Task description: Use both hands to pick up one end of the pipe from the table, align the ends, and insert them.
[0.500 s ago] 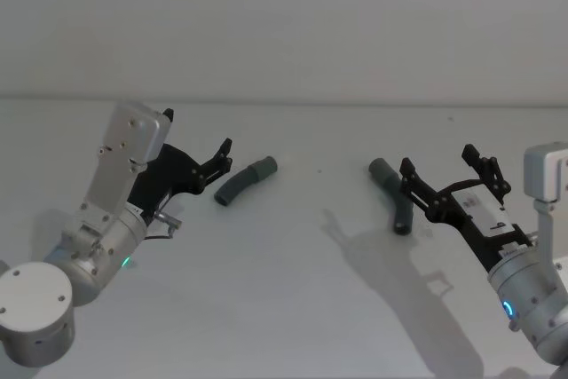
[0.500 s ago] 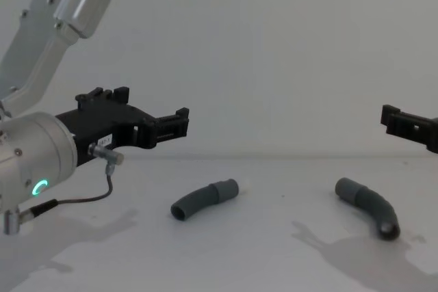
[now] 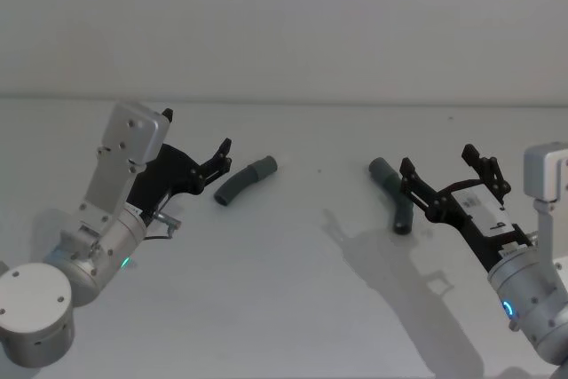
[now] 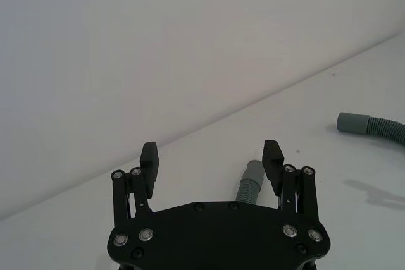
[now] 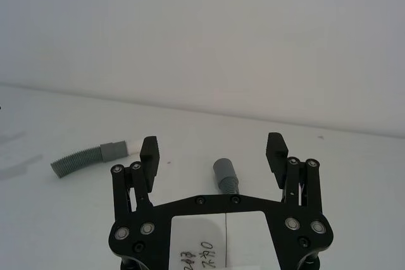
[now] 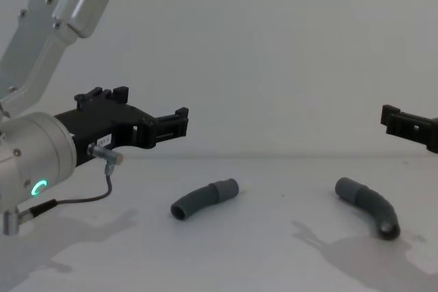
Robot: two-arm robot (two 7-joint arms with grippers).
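left end effector [image 4: 211, 156] (black plastic, paired fingers): jaws wide open, holding nothing. It hovers over the worktop [image 3: 284, 308] (plain matte white surface), just short of the left tube piece [image 3: 241, 184], a short curved dark grey ribbed tube. In the left wrist view that piece's lighter grey cuff [image 4: 253, 169] sits close to one finger, not midway. right end effector [image 5: 214, 147] (same black build, silver wrist with lit ring): also wide open and empty, above the right tube piece [image 3: 397, 197]. Its grey cuff [image 5: 223, 169] lies between the fingers, a bit off-centre. Both pieces lie flat on the worktop, well apart, with the cuffs turned inward toward each other. Risks as I see them:
- An off-centre close means one finger lands first and shoves or rolls the curved tube out of the jaws, left side more likely.
- A curved body can twist in the grip, so the cuff axes end up skewed and the ends jam at insertion.
- Clamping on a cuff itself would leave no free length to mate.
- Descending too far drives the fingertips into the worktop.
- The thin black cable [image 6: 102, 186] hanging by the left wrist could drag on the surface.
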